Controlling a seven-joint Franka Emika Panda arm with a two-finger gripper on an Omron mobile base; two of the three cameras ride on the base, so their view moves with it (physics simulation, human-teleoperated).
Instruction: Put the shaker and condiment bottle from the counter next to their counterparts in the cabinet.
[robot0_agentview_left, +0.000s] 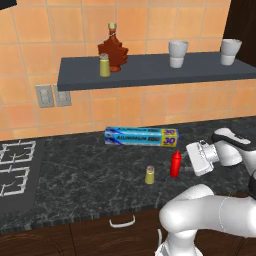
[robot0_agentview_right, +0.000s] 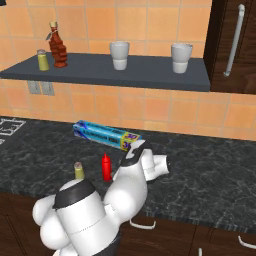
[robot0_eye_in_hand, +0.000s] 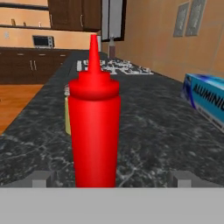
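So the black marbled tabletop takes up most of the scene, with dark wood drawers under its front edge and a stove grate off at the left end. Above it, a long dark blue-grey cabinet shelf sits against the orange tiles. On that shelf: a maple-leaf-shaped brown bottle with an olive-yellow shaker on the shelf just beside it near the left end, and two white cups well apart from each other further right. Can't tell if anything's in the cups or the bottles.

Down on the tabletop, a blue aluminium foil box lies flat toward the wall. In front of it the red condiment bottle stands upright, with the shaker upright near it on the side toward the stove, the two not touching.

The white arm reaches in low from the right, and the pincer is held level with the tabletop, pointed straight at the red bottle. It's spread wide: in the hand view one fingertip pokes up on each side of the bottle's base, with clear tabletop between each tip and the bottle, so it isn't pinching anything. The shaker peeks out just behind the bottle's left side in that view, and the foil box sits at the right edge.
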